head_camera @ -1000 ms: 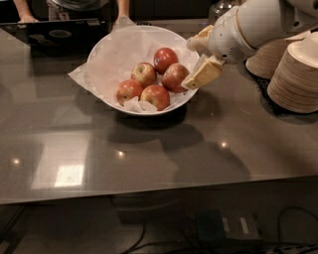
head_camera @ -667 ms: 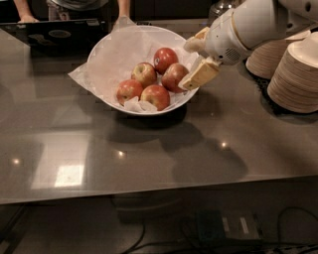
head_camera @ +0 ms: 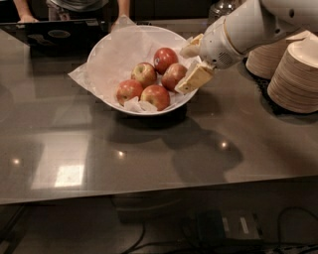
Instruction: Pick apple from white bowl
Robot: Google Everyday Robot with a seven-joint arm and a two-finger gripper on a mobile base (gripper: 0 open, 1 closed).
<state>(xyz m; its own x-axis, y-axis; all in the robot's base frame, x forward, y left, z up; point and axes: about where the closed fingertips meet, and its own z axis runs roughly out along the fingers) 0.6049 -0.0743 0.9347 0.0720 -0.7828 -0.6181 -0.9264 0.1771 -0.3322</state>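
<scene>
The hand [head_camera: 193,64] hangs over the right rim of the white bowl [head_camera: 164,31]. Its two flat, cream-coloured fingers [head_camera: 195,78] are spread apart and grasp nothing. The lower finger lies against the right flank of the apple [head_camera: 171,74] and hides that side of it; whether the two actually touch is hard to make out. The apple sits in the bowl's right half, round and dull red-orange. A shinier deep-red apple [head_camera: 165,59] is just behind it and a yellower-cheeked one [head_camera: 144,74] is to its left. Two more apples [head_camera: 129,91] [head_camera: 156,96] rest toward the front, their bases tucked into folds of crumpled white paper [head_camera: 114,54], which covers the bowl's inside and spills over its left edge.

The smooth white arm [head_camera: 248,30] runs out of the picture at the upper right. Stacks of beige plates [head_camera: 295,74] — ribbed at their edges — are cut off by the right border. Behind the bowl lies a dark laptop [head_camera: 59,34], and of the person [head_camera: 79,5] beyond it only forearms and a strip of torso show. The tabletop [head_camera: 149,163] is dark and glossy, carrying blurred reflections — below it, cables are only dimly seen.
</scene>
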